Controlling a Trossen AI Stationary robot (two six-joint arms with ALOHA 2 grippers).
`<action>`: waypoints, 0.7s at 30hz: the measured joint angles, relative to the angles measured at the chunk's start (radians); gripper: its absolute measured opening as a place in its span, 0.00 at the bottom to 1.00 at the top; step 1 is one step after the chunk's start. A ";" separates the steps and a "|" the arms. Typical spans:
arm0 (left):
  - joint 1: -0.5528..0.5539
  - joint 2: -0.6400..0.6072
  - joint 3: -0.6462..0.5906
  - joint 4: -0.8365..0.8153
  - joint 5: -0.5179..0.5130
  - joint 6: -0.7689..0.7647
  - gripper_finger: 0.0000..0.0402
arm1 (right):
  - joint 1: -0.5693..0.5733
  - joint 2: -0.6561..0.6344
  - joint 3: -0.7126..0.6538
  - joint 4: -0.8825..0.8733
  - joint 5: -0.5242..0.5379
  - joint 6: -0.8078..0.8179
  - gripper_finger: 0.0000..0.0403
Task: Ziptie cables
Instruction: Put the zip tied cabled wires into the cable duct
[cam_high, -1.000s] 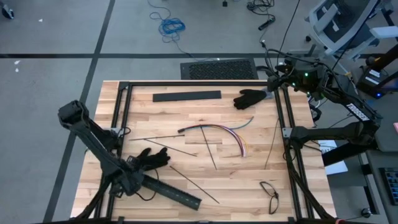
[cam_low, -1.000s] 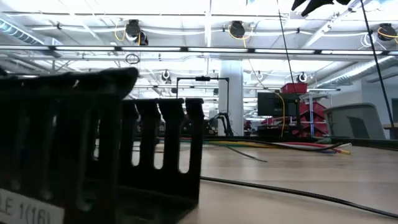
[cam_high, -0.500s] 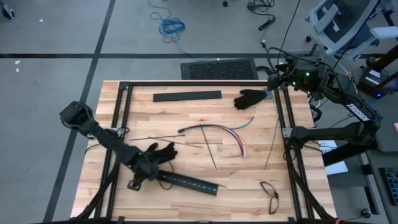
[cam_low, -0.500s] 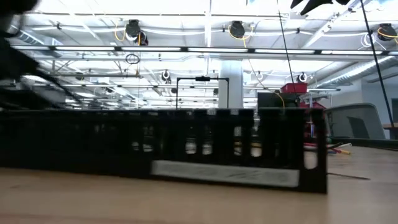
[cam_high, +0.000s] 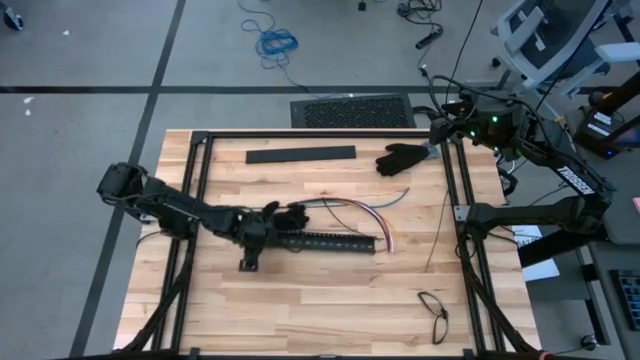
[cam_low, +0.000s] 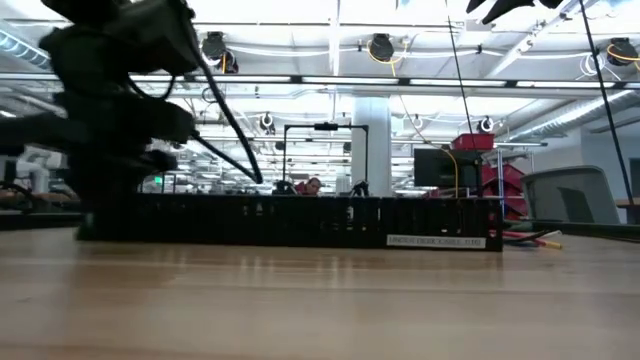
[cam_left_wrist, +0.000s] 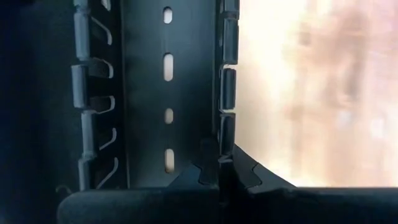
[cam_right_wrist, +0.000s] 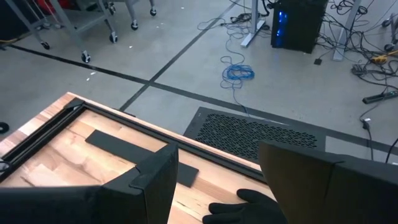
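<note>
where label shows, slotted bar (cam_low: 290, 222) writing unreadable.

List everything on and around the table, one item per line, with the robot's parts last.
cables: one bundle of several, purple, yellow, grey and others, table centre-right
slotted bar: one, black, table centre, held just on the near side of the cables
flat strip: one, black, far side of the table
glasses: one pair, dark, near right corner
blue cord: one coil, on the floor beyond the table
left gripper: one, black, jaws shut on the slotted bar's left end
right gripper: one, black, jaws open, waiting at the far right
</note>
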 joint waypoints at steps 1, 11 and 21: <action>0.020 0.000 0.000 0.000 -0.009 0.019 0.00 | 0.000 0.000 0.000 0.000 0.000 0.001 0.54; 0.218 0.003 -0.005 0.062 -0.063 0.111 0.00 | 0.000 0.000 0.000 0.007 -0.004 0.002 0.54; 0.148 0.001 -0.002 0.018 -0.022 0.078 0.00 | 0.000 0.000 0.000 0.006 -0.051 -0.001 0.54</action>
